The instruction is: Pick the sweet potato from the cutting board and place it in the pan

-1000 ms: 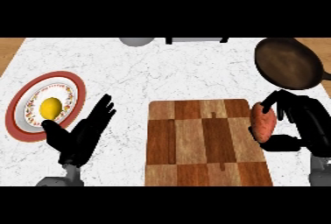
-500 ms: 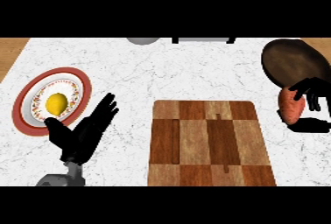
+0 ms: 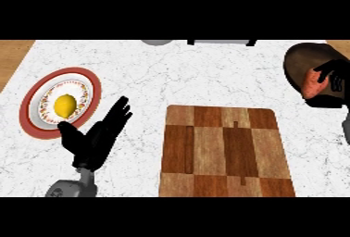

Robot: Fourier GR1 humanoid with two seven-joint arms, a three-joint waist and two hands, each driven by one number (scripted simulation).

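Observation:
The reddish-orange sweet potato (image 3: 314, 84) hangs in my right hand (image 3: 334, 82), whose fingers curl round it at the right edge of the head view, just over the dark round pan (image 3: 304, 58) at the far right. The wooden cutting board (image 3: 226, 150) lies bare in the lower middle. My left hand (image 3: 96, 134) rests open on the counter, fingers straight, between the plate and the board. Part of the sweet potato is hidden by the fingers.
A red-rimmed patterned plate (image 3: 41, 125) with a yellow lemon (image 3: 64, 105) sits at the left, close to my left hand. A grey item (image 3: 157, 42) and a dark-edged object (image 3: 219, 42) peek in at the counter's far edge.
My right hand has carried the sweet potato from beside the board's right edge up and away to the pan. The left hand has stayed open in place.

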